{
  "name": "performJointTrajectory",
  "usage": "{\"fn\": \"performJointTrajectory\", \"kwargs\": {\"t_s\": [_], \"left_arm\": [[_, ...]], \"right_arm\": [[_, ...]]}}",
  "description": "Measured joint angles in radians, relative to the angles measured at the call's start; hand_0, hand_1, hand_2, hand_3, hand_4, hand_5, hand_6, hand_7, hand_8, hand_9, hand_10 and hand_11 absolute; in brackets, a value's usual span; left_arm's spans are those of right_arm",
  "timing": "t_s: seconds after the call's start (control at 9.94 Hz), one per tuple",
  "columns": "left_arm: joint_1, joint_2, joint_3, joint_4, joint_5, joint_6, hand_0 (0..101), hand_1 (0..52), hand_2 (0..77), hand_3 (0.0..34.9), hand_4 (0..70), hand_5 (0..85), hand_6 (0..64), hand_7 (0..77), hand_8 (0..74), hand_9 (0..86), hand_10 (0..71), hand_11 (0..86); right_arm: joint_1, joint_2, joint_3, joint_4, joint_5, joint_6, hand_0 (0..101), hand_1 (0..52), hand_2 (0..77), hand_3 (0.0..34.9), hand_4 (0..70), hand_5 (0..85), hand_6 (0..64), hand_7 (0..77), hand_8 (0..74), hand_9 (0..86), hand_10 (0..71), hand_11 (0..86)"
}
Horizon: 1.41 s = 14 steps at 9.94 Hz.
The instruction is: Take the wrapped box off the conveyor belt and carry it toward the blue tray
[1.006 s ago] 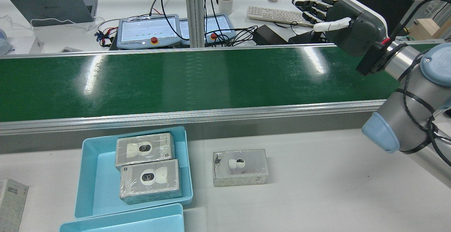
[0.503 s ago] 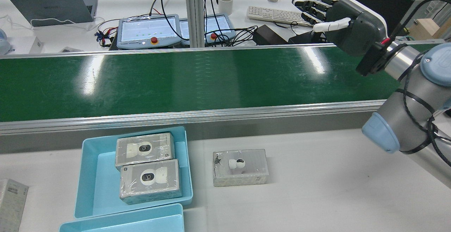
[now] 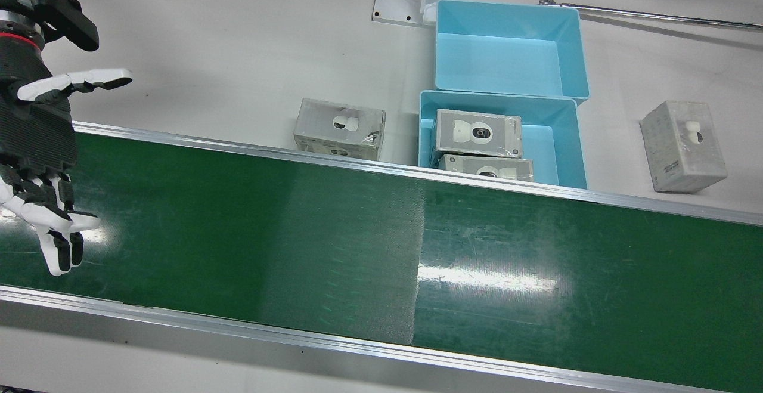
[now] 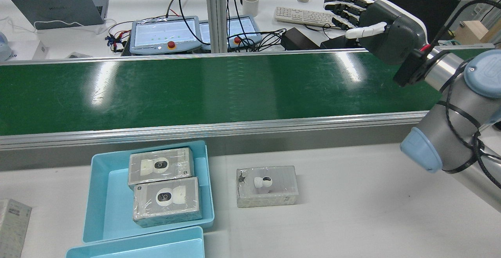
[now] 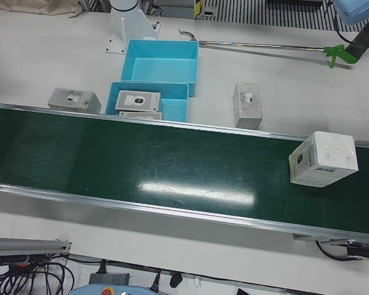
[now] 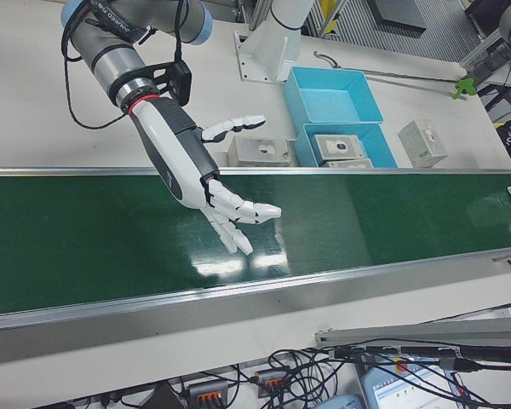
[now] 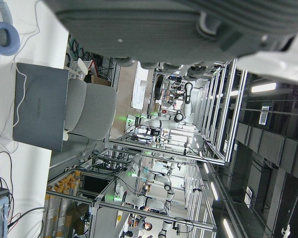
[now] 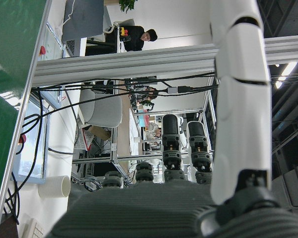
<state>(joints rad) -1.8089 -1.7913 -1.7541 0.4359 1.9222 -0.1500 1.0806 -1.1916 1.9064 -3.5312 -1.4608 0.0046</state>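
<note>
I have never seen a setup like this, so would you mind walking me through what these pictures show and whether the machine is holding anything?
This is a station with two robot arms, each ending in a many-fingered hand, working beside a green conveyor belt. Six cameras view one moment: one high behind the arms, three facing them from the operators' side, and one on each hand.

The right hand hovers over the belt, fingers spread, holding nothing. The left hand view shows only part of the left hand, aimed at the lab background; its fingers cannot be judged.

A wrapped box sits on the belt near one end, seen fully only in the left-front view. On the white table beside the belt, one blue tray holds two wrapped camera boxes, and a second blue tray is empty. Two more wrapped boxes lie on the table.
</note>
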Motion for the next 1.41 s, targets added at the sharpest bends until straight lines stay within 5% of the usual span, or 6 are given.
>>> {"fn": "performJointTrajectory", "kwargs": {"t_s": [1.41], "left_arm": [[0.000,0.000,0.000,0.000,0.000,0.000,0,0.0,1.1,0.0,0.0,1.1,0.0,0.5,0.5,0.0,0.5,0.0]], "right_arm": [[-0.004,-0.002,-0.001,-0.001,-0.003,0.001,50,16.4,12.5,7.8,17.5,16.9,9.3,26.2,1.6,7.6,1.6,3.3]]}}
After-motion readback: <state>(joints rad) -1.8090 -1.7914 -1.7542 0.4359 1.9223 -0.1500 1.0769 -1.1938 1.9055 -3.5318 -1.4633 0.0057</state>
